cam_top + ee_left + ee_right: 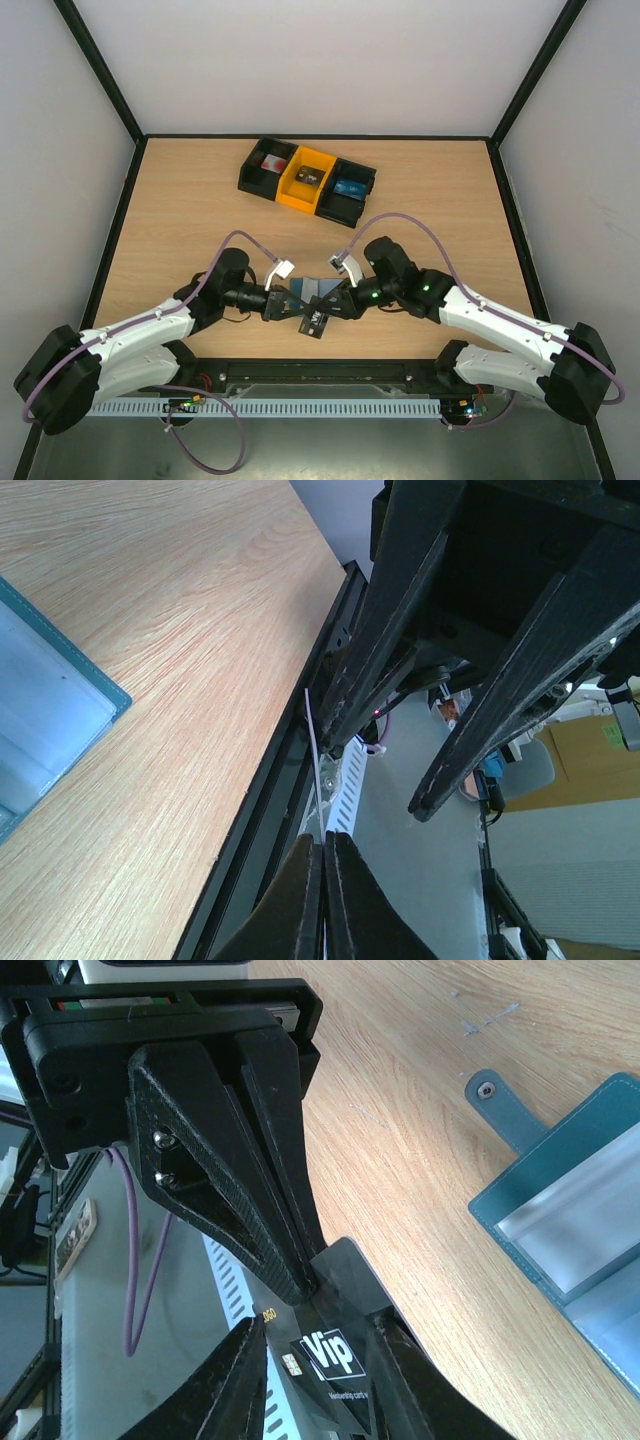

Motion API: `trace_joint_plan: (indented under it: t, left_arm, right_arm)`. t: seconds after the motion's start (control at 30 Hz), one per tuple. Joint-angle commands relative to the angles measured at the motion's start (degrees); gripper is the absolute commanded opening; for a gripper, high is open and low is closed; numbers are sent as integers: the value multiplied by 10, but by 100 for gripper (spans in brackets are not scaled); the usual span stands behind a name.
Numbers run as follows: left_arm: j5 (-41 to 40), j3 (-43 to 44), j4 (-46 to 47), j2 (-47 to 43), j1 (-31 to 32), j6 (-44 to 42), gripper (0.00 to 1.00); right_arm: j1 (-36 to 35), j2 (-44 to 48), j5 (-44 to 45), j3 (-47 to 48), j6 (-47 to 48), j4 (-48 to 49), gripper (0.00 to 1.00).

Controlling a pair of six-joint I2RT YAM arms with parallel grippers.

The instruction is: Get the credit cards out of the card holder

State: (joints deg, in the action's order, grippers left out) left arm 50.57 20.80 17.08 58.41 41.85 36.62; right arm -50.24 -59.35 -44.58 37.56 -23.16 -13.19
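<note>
Left arm [140, 330] and right arm [500, 318]: white shell links, black joint housings, bulky black shoulder blocks. A lilac cable [240, 237] loops off each arm, with a white plug [281, 268] near each wrist. Two green lights [374, 295] on the right forearm. Left gripper [305, 1285]: matte black, textured wedge fingers [200, 1180], two silver screws [160, 1140]. Right gripper [378, 770]: long black tapering fingers [500, 680].

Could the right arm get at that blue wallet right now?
Likely yes: the card holder lies open beside the right gripper, nothing between. But the black card, pinched by the left gripper, sits between the right one's jaws.
</note>
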Motion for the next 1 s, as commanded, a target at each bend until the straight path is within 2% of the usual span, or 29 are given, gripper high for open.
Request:
trace_joint_plan:
  t: [0.0,0.37,0.97]
  left_arm:
    - [19,8,14,-2,5,-8,3]
    - [22,8,16,-2,10,-9,3]
    - [31,7,25,-3,15,-8,3]
  right_arm:
    - [-2,4,14,22,7,-15,28]
    - [-2,2,31,39,25,-44,28]
    - [-2,-18,5,29,44,-52,27]
